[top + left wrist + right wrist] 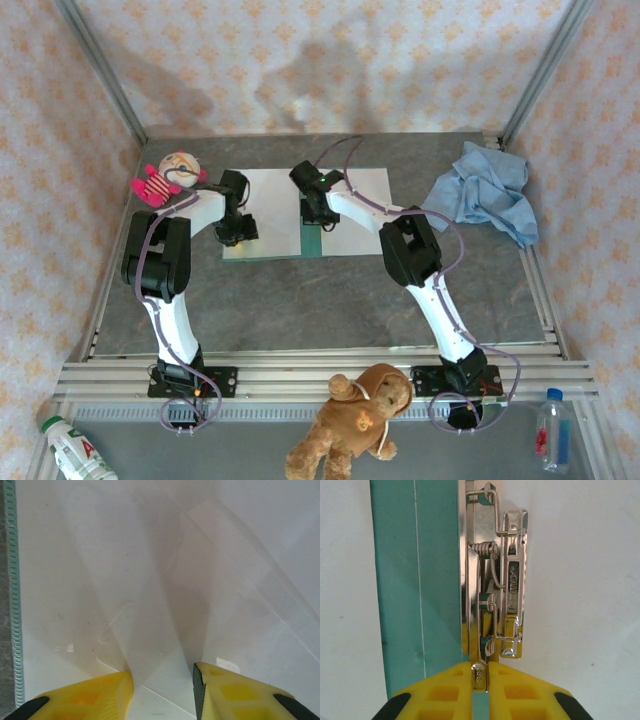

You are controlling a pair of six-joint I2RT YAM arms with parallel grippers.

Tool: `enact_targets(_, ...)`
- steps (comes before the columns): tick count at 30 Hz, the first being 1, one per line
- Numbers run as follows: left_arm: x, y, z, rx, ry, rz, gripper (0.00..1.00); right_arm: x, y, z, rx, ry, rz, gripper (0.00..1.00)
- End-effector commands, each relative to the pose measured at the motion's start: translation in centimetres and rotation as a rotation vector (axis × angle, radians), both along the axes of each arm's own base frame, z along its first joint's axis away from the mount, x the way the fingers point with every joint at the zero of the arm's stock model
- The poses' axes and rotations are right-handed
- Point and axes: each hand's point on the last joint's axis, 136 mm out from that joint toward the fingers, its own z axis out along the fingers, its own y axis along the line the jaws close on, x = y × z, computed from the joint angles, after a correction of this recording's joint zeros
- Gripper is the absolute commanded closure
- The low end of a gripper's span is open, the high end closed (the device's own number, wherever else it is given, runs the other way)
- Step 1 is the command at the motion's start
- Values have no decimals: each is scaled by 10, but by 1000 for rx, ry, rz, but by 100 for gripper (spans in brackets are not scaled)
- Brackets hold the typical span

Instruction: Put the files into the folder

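Fingers of the right gripper point(480, 677) pinch the tip of the metal clip point(511, 580) on the teal folder point(405, 580), which lies open on the worktop point(350, 300). The left gripper point(162, 685), jaws partly apart and holding nothing, stands over the white files point(100, 580). The sheets seem laid inside already; clamping them and closing the folder look left to do.

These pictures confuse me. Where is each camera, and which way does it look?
Top: above and behind, looking down on both arms and the table.
Left wrist: faces down past the left gripper onto the files.
Right wrist: faces down past the right gripper onto the folder and metal clip.
Shared: folder and files in all.
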Motion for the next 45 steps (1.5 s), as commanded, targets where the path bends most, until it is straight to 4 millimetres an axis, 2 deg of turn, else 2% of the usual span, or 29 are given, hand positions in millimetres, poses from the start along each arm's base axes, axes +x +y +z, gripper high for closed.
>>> enact_targets(1, -20, 6, -26, 34, 107, -3, 60, -9, -35, -15, -129, 73, -35, 84)
enact_targets(6, -20, 6, -27, 35, 108, -2, 60, -6, -32, -3, -118, 62, -28, 77)
enact_targets(12, -21, 6, -26, 35, 107, 2, 60, 3, -29, 22, -94, 29, -21, 69)
enact_targets(17, -20, 6, -26, 37, 107, 3, 60, 7, -25, 40, -48, 9, -21, 68)
enact_targets(24, -19, 6, -24, 31, 105, 5, 60, 3, -18, 58, 43, 18, -10, 68)
enact_targets(27, -16, 2, -17, 13, 91, 2, 58, 2, -20, 71, 89, 10, -15, 68)
enact_targets(29, -13, 0, -10, 0, 79, -1, 54, 1, -22, 79, 111, 1, -18, 68)
enact_targets(35, -2, -1, 20, -1, 30, 4, 39, -5, -35, 104, 168, -31, -33, 68)
enact_targets(36, 1, 1, 34, 7, -2, 6, 36, -7, -39, 105, 171, -34, -39, 68)
enact_targets(38, 2, 5, 44, 24, -27, 10, 32, -10, -47, 106, 177, -43, -54, 68)
enact_targets(42, -3, 18, 57, 86, -76, 39, 27, -14, -71, 96, 193, -31, -104, 68)
enact_targets(45, -12, 26, 60, 123, -104, 40, 26, -17, -94, 81, 180, -13, -145, 68)
